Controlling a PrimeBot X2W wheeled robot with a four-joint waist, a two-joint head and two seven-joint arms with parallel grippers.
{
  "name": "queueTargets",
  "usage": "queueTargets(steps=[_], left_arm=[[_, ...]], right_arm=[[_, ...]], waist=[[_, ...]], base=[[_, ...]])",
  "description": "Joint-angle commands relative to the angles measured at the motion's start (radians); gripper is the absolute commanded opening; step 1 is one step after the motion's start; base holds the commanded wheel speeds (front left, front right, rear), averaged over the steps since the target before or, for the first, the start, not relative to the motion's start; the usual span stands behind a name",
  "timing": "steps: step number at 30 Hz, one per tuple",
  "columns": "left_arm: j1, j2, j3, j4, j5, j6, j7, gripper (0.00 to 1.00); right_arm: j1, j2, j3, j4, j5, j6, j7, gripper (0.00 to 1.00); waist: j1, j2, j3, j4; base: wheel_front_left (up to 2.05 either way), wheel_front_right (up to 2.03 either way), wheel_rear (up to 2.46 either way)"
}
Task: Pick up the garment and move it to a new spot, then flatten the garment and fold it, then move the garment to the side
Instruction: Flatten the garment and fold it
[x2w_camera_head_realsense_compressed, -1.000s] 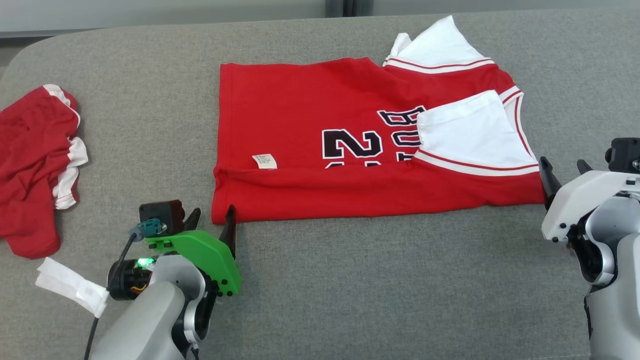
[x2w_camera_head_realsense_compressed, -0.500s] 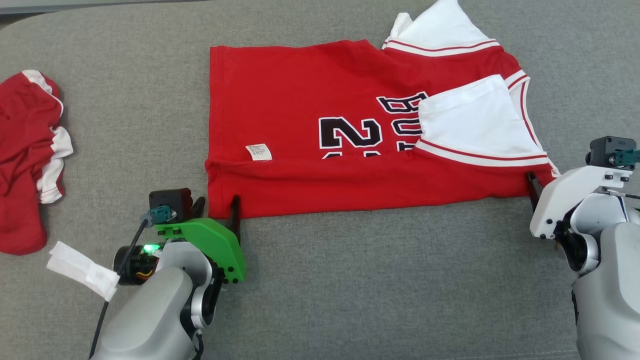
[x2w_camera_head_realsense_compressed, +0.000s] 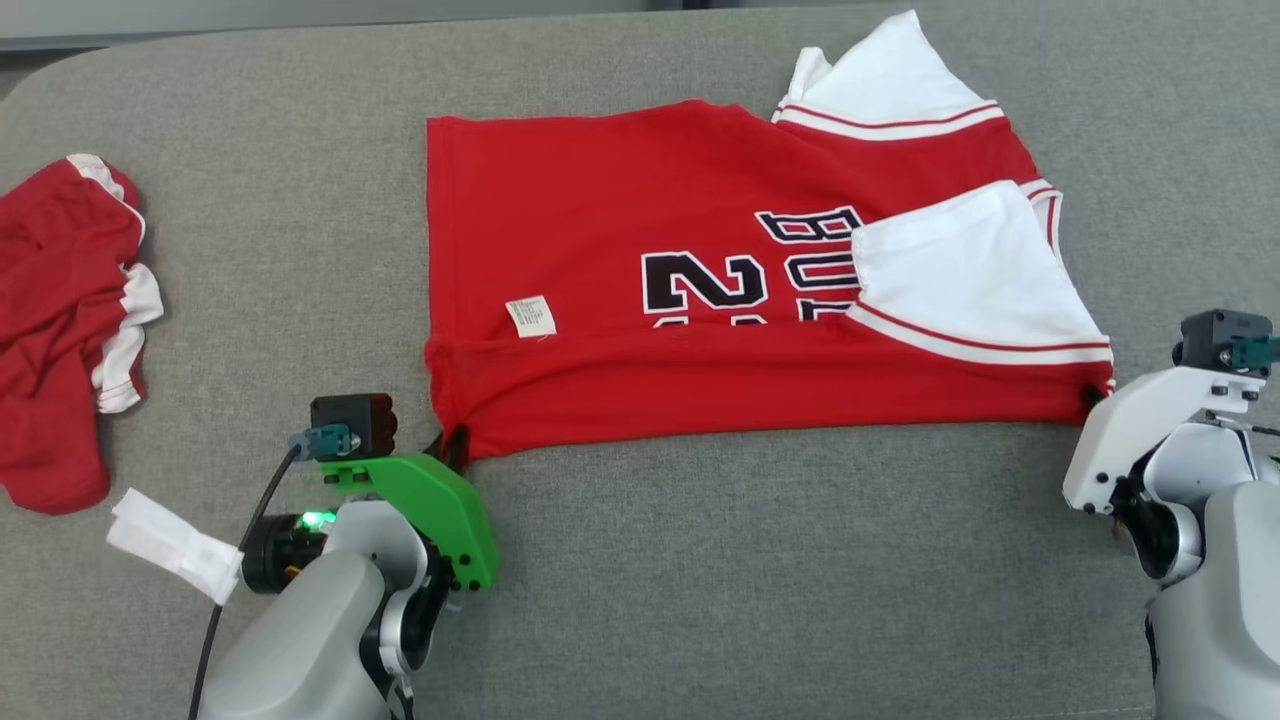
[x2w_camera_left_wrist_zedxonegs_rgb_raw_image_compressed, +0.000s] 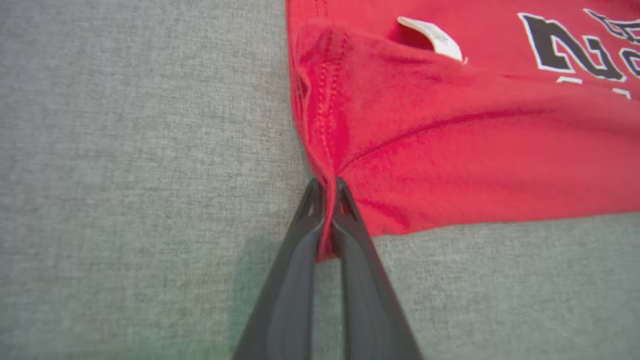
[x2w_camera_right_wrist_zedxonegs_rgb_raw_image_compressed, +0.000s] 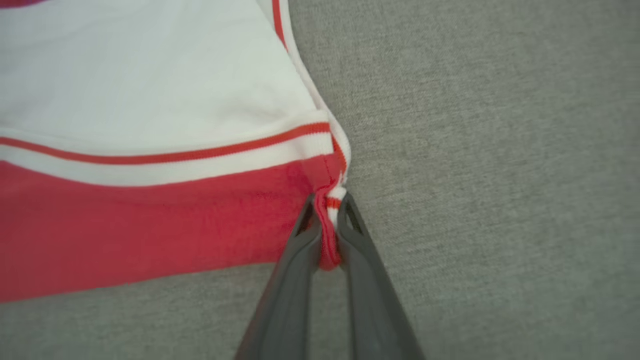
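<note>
The red jersey (x2w_camera_head_realsense_compressed: 620, 250) lies spread across the middle of the grey bench (x2w_camera_head_realsense_compressed: 700, 580), near edge folded up over its lettering, 2 white sleeves at the right end. From the head camera the fingers are mostly hidden at the jersey's 2 near corners, but the wrist cameras settle it: the left gripper (x2w_camera_left_wrist_zedxonegs_rgb_raw_image_compressed: 327, 187) is pinched tight on the hemmed corner, the right gripper (x2w_camera_right_wrist_zedxonegs_rgb_raw_image_compressed: 327, 200) on the striped-trim corner. Both forearms reach in low from the near side, and another red garment (x2w_camera_head_realsense_compressed: 60, 330) sits heaped well off to the left.
</note>
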Motion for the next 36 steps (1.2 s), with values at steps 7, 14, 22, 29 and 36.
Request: queueTargets(steps=[7, 14, 22, 29, 36], left_arm=[[0.133, 0.056, -0.008, -0.052, -0.018, 0.027, 0.021, 0.0], [0.227, 0.103, -0.005, -0.176, -0.033, 0.082, 0.045, 0.0], [0.278, 0.129, 0.003, -0.254, -0.038, 0.121, 0.051, 1.0], [0.247, 0.152, 0.014, -0.285, -0.026, 0.128, 0.048, 1.0], [0.094, 0.176, 0.029, -0.279, -0.006, 0.103, 0.095, 1.0]], right_arm=[[0.135, 0.008, -0.023, -0.142, 0.015, -0.004, 0.038, 0.0], [0.259, 0.021, -0.043, -0.243, 0.044, -0.004, 0.088, 0.0], [0.314, 0.025, -0.044, -0.246, 0.087, -0.003, 0.086, 1.0], [0.253, 0.025, -0.026, -0.305, 0.055, -0.003, 0.12, 1.0], [0.055, -0.019, 0.062, -0.331, 0.061, -0.003, 0.2, 1.0]], waist=[[0.0, 0.0, -0.071, -0.014], [0.0, 0.0, -0.1, -0.011], [0.0, 0.0, -0.114, -0.01], [0.0, 0.0, -0.115, -0.012], [0.0, 0.0, -0.068, -0.02]], base=[[0.0, 0.0, 0.0], [0.0, 0.0, 0.0], [0.0, 0.0, 0.0], [0.0, 0.0, 0.0], [0.0, 0.0, 0.0]])
